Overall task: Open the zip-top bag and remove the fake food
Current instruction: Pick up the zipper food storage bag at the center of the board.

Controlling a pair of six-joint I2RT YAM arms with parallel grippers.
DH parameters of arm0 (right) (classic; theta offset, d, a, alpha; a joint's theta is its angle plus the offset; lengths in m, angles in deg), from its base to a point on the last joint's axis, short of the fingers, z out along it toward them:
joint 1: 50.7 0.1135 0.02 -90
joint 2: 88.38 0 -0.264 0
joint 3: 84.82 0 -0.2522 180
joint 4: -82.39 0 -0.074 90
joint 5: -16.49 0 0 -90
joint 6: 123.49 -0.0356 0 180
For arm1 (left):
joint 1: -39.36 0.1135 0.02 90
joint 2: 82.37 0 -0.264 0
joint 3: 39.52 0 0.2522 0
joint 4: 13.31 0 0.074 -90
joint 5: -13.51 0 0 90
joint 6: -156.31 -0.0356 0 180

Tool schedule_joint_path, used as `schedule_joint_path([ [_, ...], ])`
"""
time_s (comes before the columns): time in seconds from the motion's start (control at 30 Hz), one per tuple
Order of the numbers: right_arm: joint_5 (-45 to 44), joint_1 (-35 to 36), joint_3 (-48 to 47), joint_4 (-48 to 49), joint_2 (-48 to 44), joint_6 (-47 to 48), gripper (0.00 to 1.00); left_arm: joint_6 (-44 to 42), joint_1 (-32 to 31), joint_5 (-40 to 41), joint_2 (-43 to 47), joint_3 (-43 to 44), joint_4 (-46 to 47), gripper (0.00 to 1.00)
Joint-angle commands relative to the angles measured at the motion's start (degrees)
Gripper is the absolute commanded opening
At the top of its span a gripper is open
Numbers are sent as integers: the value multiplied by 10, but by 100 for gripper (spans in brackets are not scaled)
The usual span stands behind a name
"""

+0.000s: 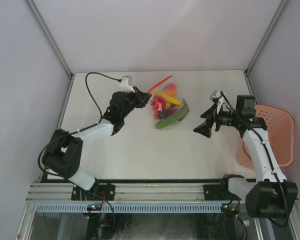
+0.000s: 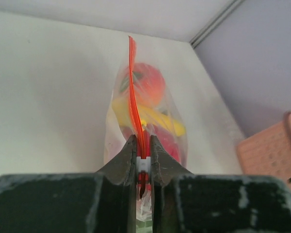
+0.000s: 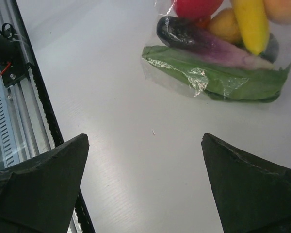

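The clear zip-top bag (image 1: 171, 112) is held up at the table's back middle with its red-orange zip strip (image 1: 160, 83) sticking up and back. Inside it show a red round piece (image 1: 158, 104), a yellow piece (image 1: 168, 97), an orange piece (image 1: 171, 89), a dark purple one (image 3: 194, 38) and a long green one (image 1: 174, 119). My left gripper (image 1: 142, 97) is shut on the bag's white zip slider (image 2: 143, 164), with the strip (image 2: 134, 87) rising ahead of it. My right gripper (image 1: 206, 121) is open and empty, right of the bag; its view shows the bag (image 3: 218, 53) ahead.
A pink perforated basket (image 1: 277, 135) stands at the table's right edge, behind my right arm; its corner shows in the left wrist view (image 2: 271, 155). Grey walls close in the back and both sides. The rail (image 3: 19, 97) runs along the near edge.
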Motion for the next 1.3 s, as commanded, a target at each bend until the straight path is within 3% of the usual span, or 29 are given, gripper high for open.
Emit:
schedule_joint_path([
  [0.0,84,0,-3,-5,-37,63,99,-211,1,-66,78,54,-124,0],
  [0.07,98,12,-12,3,-47,91,99,-279,1,-85,107,73,-176,0],
  [0.2,167,34,-39,-49,-44,273,99,-420,1,-144,152,113,-286,0],
  [0.4,190,74,-124,-101,35,347,97,-571,1,-228,216,114,-411,0],
  [0.57,158,131,-173,-96,99,340,87,-636,-1,-275,288,46,-384,0],
  [0.7,116,174,-191,-34,120,261,78,-668,-17,-275,313,14,-398,0],
  [0.97,53,244,-182,87,130,171,77,-729,-63,-291,296,12,-460,0],
  [1.1,60,251,-196,114,170,187,79,-735,-75,-288,287,19,-477,0],
  [1.27,35,277,-230,90,232,233,74,-741,-95,-293,289,19,-484,0],
])
